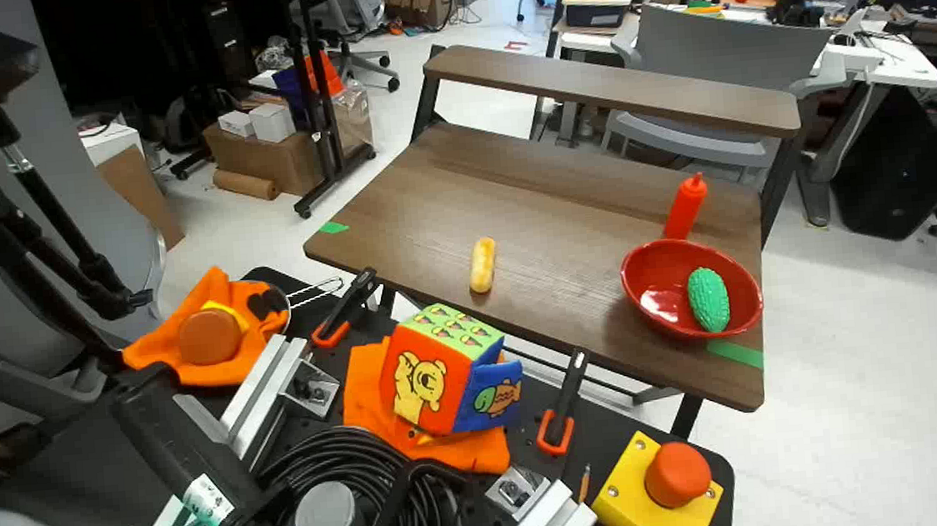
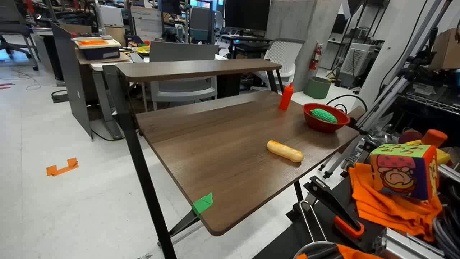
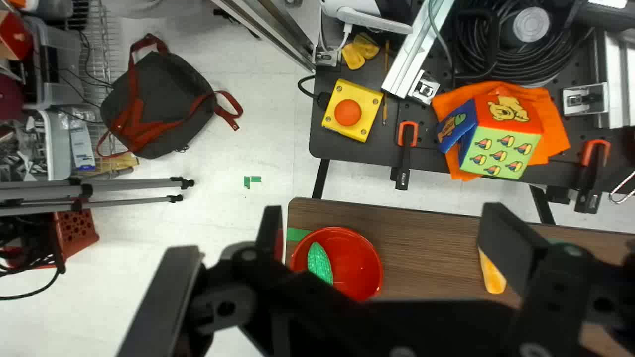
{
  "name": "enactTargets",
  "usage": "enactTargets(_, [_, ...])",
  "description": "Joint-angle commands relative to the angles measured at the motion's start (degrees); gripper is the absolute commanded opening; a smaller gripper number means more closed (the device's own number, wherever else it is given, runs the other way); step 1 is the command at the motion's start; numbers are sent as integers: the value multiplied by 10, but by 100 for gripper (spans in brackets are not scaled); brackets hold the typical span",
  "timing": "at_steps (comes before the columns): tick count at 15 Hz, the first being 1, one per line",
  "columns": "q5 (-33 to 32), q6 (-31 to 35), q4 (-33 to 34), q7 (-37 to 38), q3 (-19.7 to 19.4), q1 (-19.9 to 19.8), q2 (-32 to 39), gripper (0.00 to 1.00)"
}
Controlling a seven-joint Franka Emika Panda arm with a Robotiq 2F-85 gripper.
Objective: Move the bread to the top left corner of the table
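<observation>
Bread (image 1: pixel 482 266) lies on the brown table (image 1: pixel 438 190), near the long edge that faces the black bench (image 3: pixel 342 150), well apart from the red bowl (image 1: pixel 665 268) at one end. Green bumpy toy (image 1: pixel 708 300) inside that bowl; red squeeze bottle (image 1: pixel 685 207) standing upright near it. Strip of green tape (image 1: pixel 739 354) just beside the bowl. Seen from the wrist: claw (image 3: pixel 383 218) released, fingers (image 3: pixel 506 243) spread wide, one hiding part of the loaf.

In wrist view, we see the gripper (image 3: pixel 383 215) blurred, hiding pt. of the bread (image 3: pixel 493 277) & red bowl (image 3: pixel 354 258); pic's R edge cuts off the table (image 3: pixel 426 248). In an exterior view, we can't read tiny txt on a white label (image 1: pixel 207 502).
</observation>
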Motion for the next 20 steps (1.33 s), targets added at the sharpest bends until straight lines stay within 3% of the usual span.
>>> enactTargets(1, [-5,-4,2,6,-10,14,-1,100])
enactTargets(12, [-2,-11,9,12,-6,14,6,100])
enactTargets(16, [9,28,11,71,6,24,54,100])
enactTargets(20, [47,106,16,77,11,55,151,100])
